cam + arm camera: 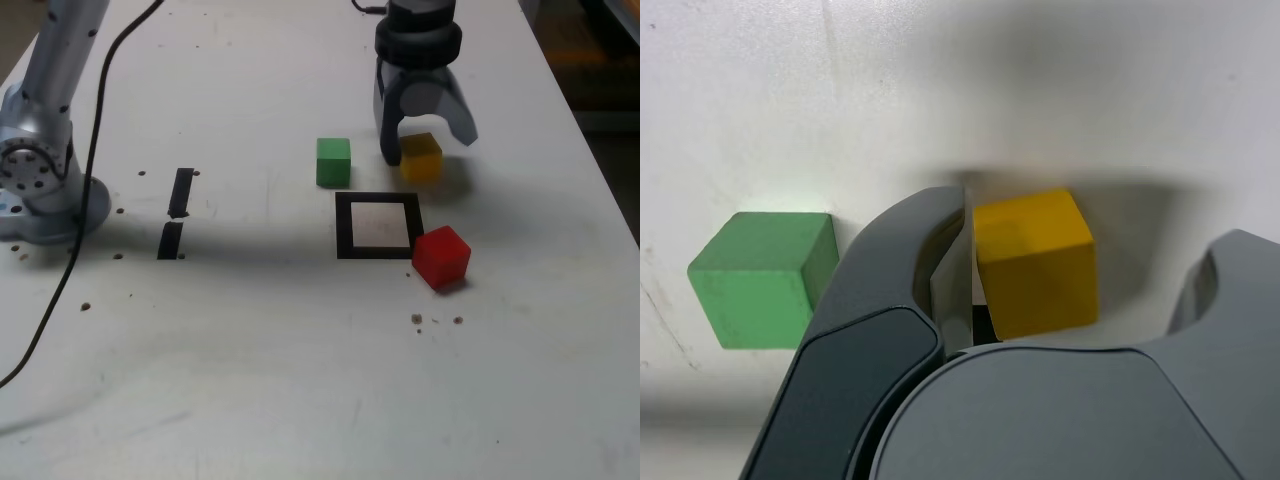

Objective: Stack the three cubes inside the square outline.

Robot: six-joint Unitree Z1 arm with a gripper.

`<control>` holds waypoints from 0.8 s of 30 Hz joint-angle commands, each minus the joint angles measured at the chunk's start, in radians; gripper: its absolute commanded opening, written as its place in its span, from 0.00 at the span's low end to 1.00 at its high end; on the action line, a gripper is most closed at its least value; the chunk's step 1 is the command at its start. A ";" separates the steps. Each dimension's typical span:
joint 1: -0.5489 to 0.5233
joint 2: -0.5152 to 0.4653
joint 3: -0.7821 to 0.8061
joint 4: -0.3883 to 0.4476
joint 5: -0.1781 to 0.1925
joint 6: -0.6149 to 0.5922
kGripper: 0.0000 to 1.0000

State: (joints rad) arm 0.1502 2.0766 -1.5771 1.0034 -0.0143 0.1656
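3 cubes rest on the white table (300, 380), none of them inside the square outline (378, 226).

Gripper (428, 135): the jaws stand apart, straddling the yellow cube (421, 157). In the wrist view the gripper (1085, 265) has 1 finger (895, 270) against or just beside 1 face of the yellow cube (1035, 262); the other finger (1230, 275) stands clear of the opposite face with a visible gap. Nothing is clamped. The cube sits on the table surface.

Cube positions, exterior view:
- The yellow cube lies just beyond the far right corner of the outline.
- The green cube (333, 161) lies just beyond the far left corner, near the yellow cube with 1 finger between them. In the wrist view the green cube (765, 275) sits just outside that finger, apart from it.
- The red cube (441, 256) sits at the near right corner of the outline, turned at an angle, touching or overlapping the tape there.

Open room: the white inside of the outline is unoccupied. The table is open on the near side and on the exterior view's left of the outline up to 2 short black tape strips (177, 212). The arm base (40, 180) and a black cable (90, 190) occupy the exterior view's far left. The table's right edge (600, 190) runs well apart from the cubes.
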 commanded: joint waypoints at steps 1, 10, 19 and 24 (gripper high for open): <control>-0.010 -0.026 -0.002 0.004 0.019 -0.017 0.93; -0.097 -0.137 -0.047 0.109 0.117 -0.138 0.93; -0.253 -0.208 -0.098 0.229 0.145 -0.325 0.93; -0.336 -0.205 -0.109 0.240 0.142 -0.432 0.93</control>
State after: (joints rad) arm -0.1762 1.8706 -1.6794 1.2409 0.1288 -0.2571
